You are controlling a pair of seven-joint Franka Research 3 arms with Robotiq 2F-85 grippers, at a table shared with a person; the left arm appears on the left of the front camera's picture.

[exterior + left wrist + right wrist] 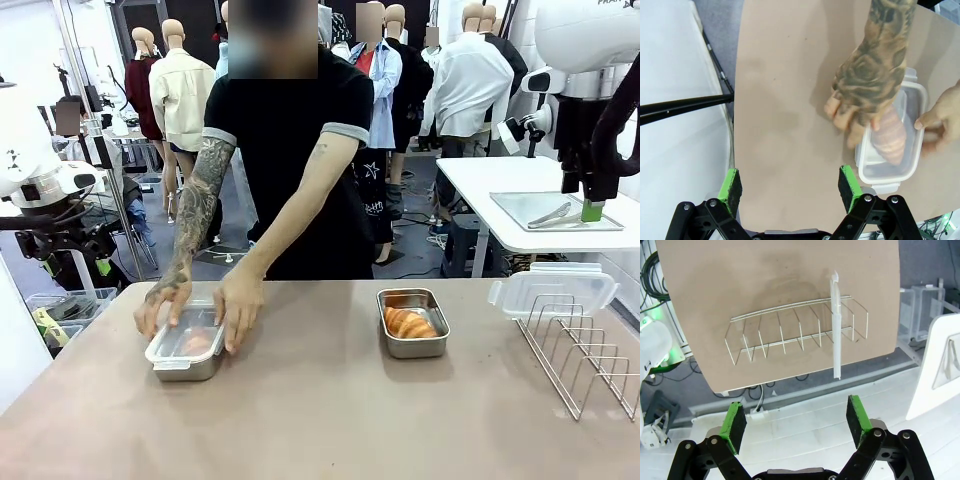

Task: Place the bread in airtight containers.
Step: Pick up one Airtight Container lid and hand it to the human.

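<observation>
One bread roll (410,323) lies in an uncovered steel container (437,343) right of the table's middle. The other roll (890,139) lies inside the left container (183,366), under a clear lid (912,97). A person's two hands (238,303) press on that lid. A second clear lid (552,289) stands on edge in the wire rack (590,362) at the right. My left gripper (790,184) hangs open and empty above the table's left end, short of the covered container. Beyond the right edge my right gripper (796,419) is held high, open and empty.
The wire rack (795,327) takes up the table's right end, with the spare lid (836,325) in one slot. Behind the right side, a white table (470,178) carries a flat steel tray (512,207) with tongs. Plastic bins (70,300) sit on the floor at the left.
</observation>
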